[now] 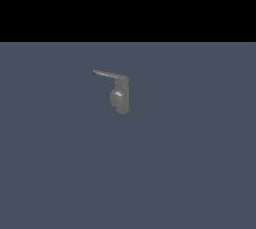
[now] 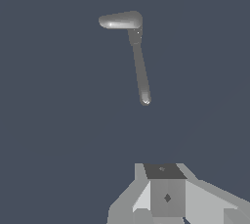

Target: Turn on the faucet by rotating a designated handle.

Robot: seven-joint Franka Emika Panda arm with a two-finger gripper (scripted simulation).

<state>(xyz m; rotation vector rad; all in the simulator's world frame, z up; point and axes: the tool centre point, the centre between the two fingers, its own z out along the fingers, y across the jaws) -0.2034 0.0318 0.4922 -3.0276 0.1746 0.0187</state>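
- Exterior view: the faucet (image 1: 120, 98) stood upright on the bench (image 1: 190, 173), a little toward the exterior view's left of centre and in the far half of the surface.
- The handle (image 1: 107, 75) projected sideways from the top of the body toward the exterior view's left, roughly level, with its free tip unobstructed.
- No part of the arm appeared in this view, so the approach was judged not yet begun.
- The bench was a flat, uniform slate-blue plane. Behind its far edge the room rendered as plain black, with no walls or fittings discernible.
- Wrist view: the faucet (image 2: 122, 21) appeared from above as a short rounded bar, with the handle (image 2: 140, 71) running from it as a thin lever ending in a rounded tip.
- The gripper (image 2: 166, 196) was seen only as a blocky grey housing at the frame edge, well apart from the handle. The fingers were not distinguishable, so whether they were spread or pressed together could not be told.
- Recommended procedure: contact the handle near its free tip, where leverage is greatest, and push along an arc about the faucet top. A straight push was judged likely to slip off the thin lever.
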